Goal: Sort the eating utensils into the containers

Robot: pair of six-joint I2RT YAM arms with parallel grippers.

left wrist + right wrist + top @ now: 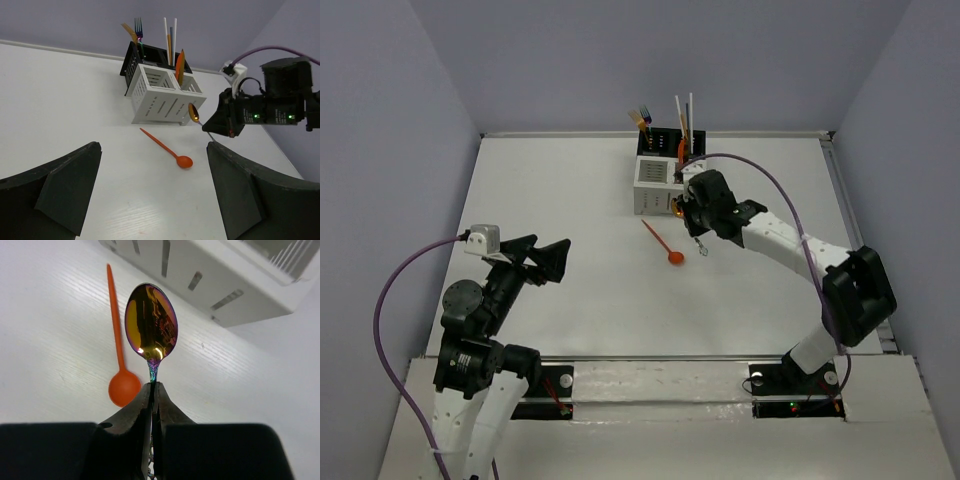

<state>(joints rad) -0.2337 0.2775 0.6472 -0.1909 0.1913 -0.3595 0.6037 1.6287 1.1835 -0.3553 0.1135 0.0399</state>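
Above the white table (560, 190), right jaws pinch an iridescent spoon (151, 322).

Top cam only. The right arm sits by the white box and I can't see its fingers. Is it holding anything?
Observer: Yes. The right wrist view shows the right fingers shut on the neck of an iridescent spoon, with the bowl sticking out past the tips.
Operator: Is the bowl over the caddy rim?
Observer: No. In the left wrist view the bowl sits lower than the rim of the caddy, beside the front corner of its white slotted wall. I can't tell whether it touches.
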